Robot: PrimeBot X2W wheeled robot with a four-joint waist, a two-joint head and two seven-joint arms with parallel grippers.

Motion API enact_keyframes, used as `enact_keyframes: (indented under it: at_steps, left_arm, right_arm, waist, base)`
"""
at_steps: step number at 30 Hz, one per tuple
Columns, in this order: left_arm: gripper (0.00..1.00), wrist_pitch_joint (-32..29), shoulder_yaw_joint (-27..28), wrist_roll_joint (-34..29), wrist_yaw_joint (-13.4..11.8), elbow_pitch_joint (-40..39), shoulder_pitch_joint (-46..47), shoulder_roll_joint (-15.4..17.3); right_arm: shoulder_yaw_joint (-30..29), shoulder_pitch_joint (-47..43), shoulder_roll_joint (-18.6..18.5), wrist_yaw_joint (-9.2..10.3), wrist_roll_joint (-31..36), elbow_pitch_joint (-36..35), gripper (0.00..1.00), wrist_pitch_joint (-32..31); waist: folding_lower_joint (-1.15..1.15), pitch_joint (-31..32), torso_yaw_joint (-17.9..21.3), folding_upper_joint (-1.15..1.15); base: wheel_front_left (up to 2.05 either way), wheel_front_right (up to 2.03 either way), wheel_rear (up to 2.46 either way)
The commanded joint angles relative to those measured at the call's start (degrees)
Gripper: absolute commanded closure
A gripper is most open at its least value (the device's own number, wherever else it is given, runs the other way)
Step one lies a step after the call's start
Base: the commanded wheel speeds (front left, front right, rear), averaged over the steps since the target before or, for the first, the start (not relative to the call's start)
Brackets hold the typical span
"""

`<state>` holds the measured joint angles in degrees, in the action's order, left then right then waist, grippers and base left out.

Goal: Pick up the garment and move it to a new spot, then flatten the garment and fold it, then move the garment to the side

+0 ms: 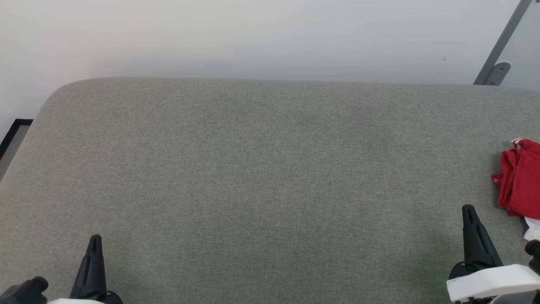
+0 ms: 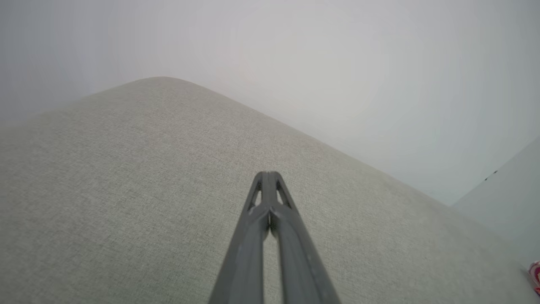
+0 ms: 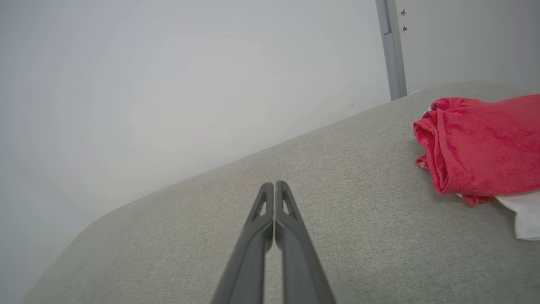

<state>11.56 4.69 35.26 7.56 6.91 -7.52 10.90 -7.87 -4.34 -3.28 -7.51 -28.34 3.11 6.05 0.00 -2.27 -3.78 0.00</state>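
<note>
The garment (image 1: 521, 181) is a red shirt lying bunched at the far right edge of the grey fabric surface (image 1: 261, 181), with a white sleeve end (image 1: 532, 228) at its near side. In the right wrist view the garment (image 3: 485, 143) sits to the right of my fingers, apart from them. My right gripper (image 1: 468, 210) is shut and empty, a short way left of the garment. At the lower left, my left gripper (image 1: 95, 239) is shut with nothing in it. Both pairs of fingertips meet in the wrist views: left gripper (image 2: 267, 174), right gripper (image 3: 274, 184).
A pale wall (image 1: 270, 38) rises behind the surface's rounded far edge. A grey metal post (image 1: 500, 46) with a bracket stands at the back right. At the left the surface ends at a dark-edged gap (image 1: 12, 135).
</note>
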Motion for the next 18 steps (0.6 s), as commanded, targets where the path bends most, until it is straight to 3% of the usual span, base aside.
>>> enact_keyframes:
  at_steps: [1, 18]
  left_arm:
    - [1.00, -0.7, 0.3, 2.7, 0.0, -0.5, 1.8, 0.3]
    - [1.00, -4.3, 0.4, 14.9, 0.0, 1.1, 4.6, -1.3]
  right_arm:
    - [0.0, 1.6, -0.1, 0.00, -3.0, -0.3, 1.00, -0.5]
    - [0.3, 3.7, 0.0, 0.01, -16.5, 2.1, 1.00, -3.2]
  waist:
    - [0.00, 0.0, 0.1, 0.00]
    - [0.00, 0.3, 0.6, 0.00]
  base:
    - [0.00, 0.00, 0.00]
    - [0.00, 0.00, 0.00]
